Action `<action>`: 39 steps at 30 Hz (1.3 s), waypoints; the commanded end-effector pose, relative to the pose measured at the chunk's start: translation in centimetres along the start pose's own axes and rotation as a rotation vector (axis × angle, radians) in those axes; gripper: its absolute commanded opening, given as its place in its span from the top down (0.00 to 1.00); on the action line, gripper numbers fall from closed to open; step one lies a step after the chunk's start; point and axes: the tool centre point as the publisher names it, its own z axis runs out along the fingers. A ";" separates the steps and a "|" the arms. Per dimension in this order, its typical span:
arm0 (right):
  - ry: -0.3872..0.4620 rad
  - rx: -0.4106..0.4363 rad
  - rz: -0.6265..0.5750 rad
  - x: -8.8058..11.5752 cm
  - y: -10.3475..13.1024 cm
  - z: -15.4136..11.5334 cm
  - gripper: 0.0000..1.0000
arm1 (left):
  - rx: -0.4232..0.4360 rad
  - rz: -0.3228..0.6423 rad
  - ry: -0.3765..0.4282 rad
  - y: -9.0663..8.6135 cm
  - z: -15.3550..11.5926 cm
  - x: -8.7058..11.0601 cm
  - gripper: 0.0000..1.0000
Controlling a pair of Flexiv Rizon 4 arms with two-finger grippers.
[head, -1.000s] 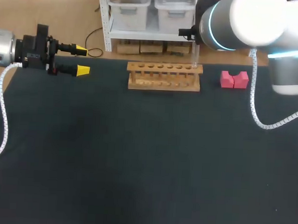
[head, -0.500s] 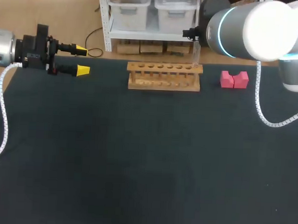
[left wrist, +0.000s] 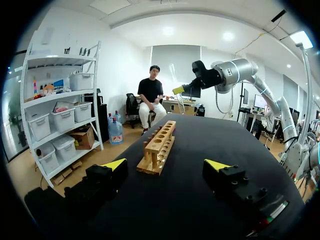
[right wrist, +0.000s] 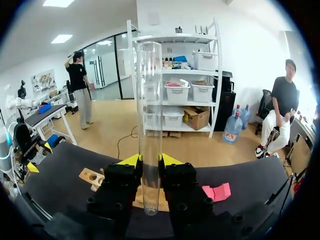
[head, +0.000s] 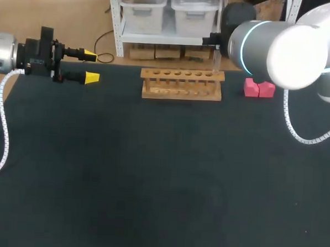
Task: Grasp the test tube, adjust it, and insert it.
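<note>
While the right gripper [right wrist: 149, 161] clamps the test tube [right wrist: 149, 100] upright above the wooden rack [head: 181, 84] at twelve o'clock, insertion seems next, needing a plumb descent; the left gripper [head: 91, 66] gapes wide at ten.

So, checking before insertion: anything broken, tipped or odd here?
Nothing stands out. The test tube is intact, clamped in the right end effector above the right end of the wooden rack, which stands level; the pink block sits beside it.

Clear glossy test tube [right wrist: 149, 125], bare wooden rack [head: 181, 91], matt dark table [head: 151, 172] — cloth-like
</note>
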 end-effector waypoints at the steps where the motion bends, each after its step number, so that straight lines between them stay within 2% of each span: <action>1: -0.222 -0.006 0.002 0.3 -0.2 -0.1 1.00 | -0.001 0.003 -0.004 0.0 0.0 0.1 0.00; 6: -0.321 0.031 0.040 -0.2 0.9 0.7 1.00 | -0.001 0.003 -0.004 0.0 0.0 0.1 0.00; 13: -0.359 0.029 0.049 -0.3 1.6 1.0 1.00 | -0.001 0.003 -0.004 0.0 0.0 0.1 0.00; 23: -0.364 -0.002 0.048 0.0 2.2 1.8 1.00 | -0.001 0.003 -0.004 0.0 0.0 0.1 0.00; 39: -0.324 -0.033 0.025 0.6 2.4 3.0 1.00 | -0.001 0.003 -0.004 0.0 0.0 0.1 0.00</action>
